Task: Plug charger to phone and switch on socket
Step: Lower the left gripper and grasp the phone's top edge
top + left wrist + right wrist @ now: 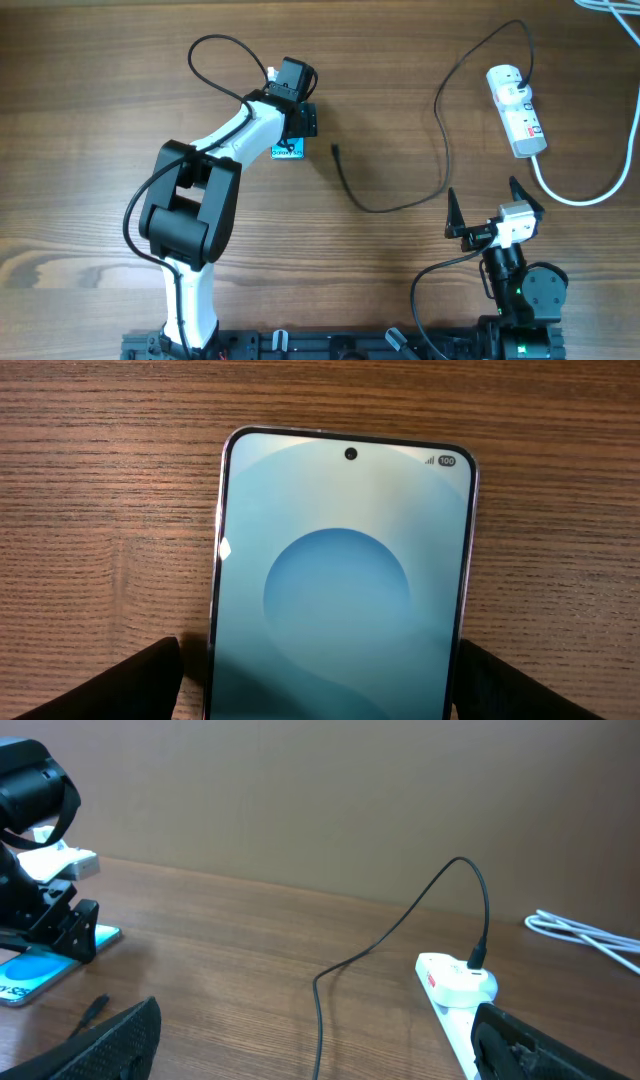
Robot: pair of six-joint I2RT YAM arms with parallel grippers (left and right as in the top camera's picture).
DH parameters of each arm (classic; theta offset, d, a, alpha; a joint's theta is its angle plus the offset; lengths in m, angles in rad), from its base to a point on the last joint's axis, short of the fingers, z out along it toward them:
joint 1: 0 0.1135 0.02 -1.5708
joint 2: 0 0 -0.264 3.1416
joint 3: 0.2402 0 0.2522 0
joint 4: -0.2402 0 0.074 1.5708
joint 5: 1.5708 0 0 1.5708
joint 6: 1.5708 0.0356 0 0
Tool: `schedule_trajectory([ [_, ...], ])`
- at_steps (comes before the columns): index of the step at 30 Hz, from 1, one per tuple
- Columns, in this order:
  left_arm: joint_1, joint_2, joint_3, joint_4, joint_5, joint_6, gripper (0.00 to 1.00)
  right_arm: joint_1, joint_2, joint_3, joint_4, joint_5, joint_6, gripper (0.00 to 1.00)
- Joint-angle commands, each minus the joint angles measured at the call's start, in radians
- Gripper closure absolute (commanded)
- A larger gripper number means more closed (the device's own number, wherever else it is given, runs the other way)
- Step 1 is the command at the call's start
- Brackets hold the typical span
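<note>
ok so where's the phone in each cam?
Overhead: phone left of centre, mostly hidden under the left claw; only a cyan corner shows.
Left wrist: phone fills the middle, screen up, between the claw's fingers.
Right wrist: phone at the far left edge, low, lying flat.
Shared landmark: the left claw, at the phone in all three.

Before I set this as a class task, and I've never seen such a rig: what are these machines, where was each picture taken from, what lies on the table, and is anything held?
Two robot arms work at a wooden table. One picture looks down from above; the other two come from a camera on each wrist. The left gripper stands open astride a rectangular smartphone with a cyan screen. The right gripper is open and empty. A thin black charger cable runs from a white oblong power strip; its free tip lies near the phone, not plugged in.
</note>
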Motion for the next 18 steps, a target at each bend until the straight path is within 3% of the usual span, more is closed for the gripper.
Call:
schedule_trajectory([
  [1,0.002,0.019,-0.019,-0.015,0.025,0.001,0.15,-0.004,-0.007,-0.001,0.003,0.017,0.008,0.0],
  [7,0.002,0.019,-0.019,-0.125,0.185,0.001,0.27,-0.004,-0.007,-0.001,0.003,0.017,0.008,0.0],
  [18,0.002,0.019,-0.019,-0.217,0.229,0.001,0.27,-0.004,-0.007,-0.001,0.003,0.017,0.008,0.0],
])
